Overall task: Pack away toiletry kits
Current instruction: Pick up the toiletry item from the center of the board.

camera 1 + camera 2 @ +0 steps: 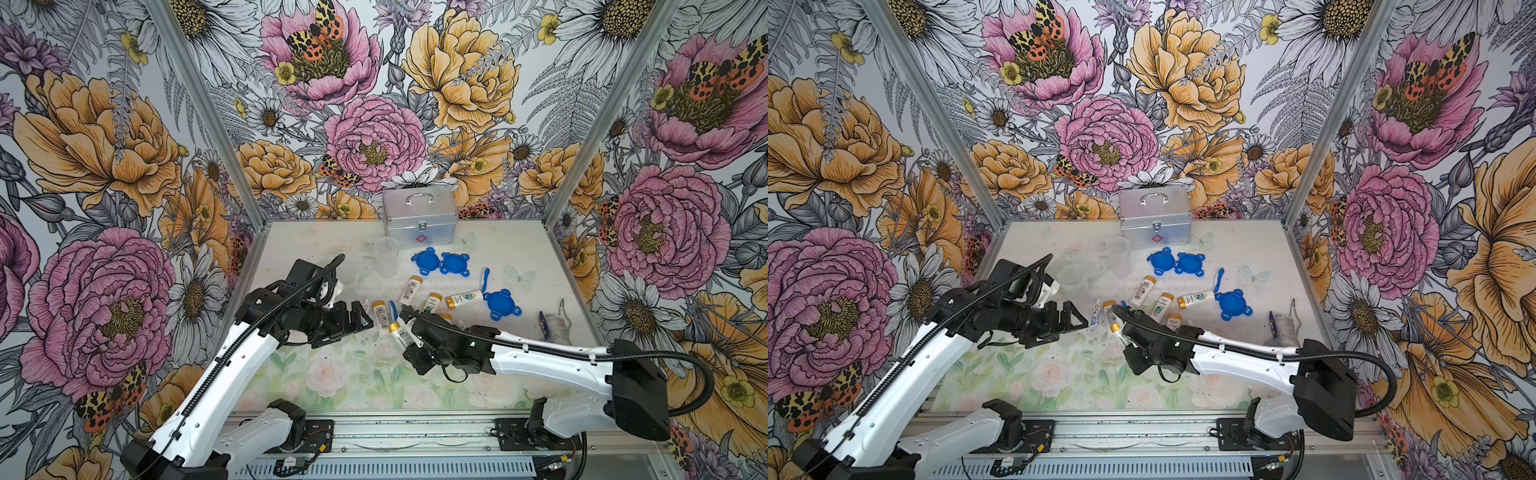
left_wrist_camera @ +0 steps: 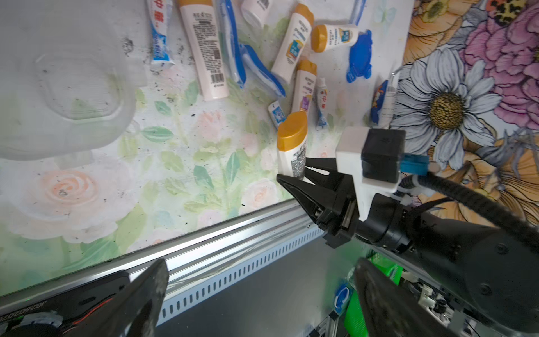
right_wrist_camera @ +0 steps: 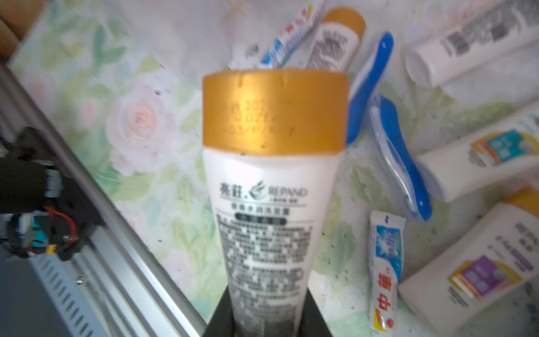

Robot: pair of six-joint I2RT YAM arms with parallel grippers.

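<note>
Two pairs of jaws hover over the bench (image 1: 357, 374). The right jaws are clamped on the base of a white shampoo bottle (image 3: 274, 181), its orange cap pointing away from them. A toothpaste tube (image 3: 385, 268) and a blue toothbrush (image 3: 402, 166) lie just beside it. The left jaws stand wide apart and empty, with a clear plastic cup (image 2: 73, 87) ahead of them.

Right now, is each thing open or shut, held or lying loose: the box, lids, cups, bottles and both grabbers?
Silver metal case with a handle: shut.
Round blue plastic lids: loose on the table, on no cup.
Clear plastic cup: no lid on.
White bottle with an orange cap: capped, held.
Other white bottles: lying down.
Right gripper: shut on that bottle.
Left gripper: open, empty.
</note>
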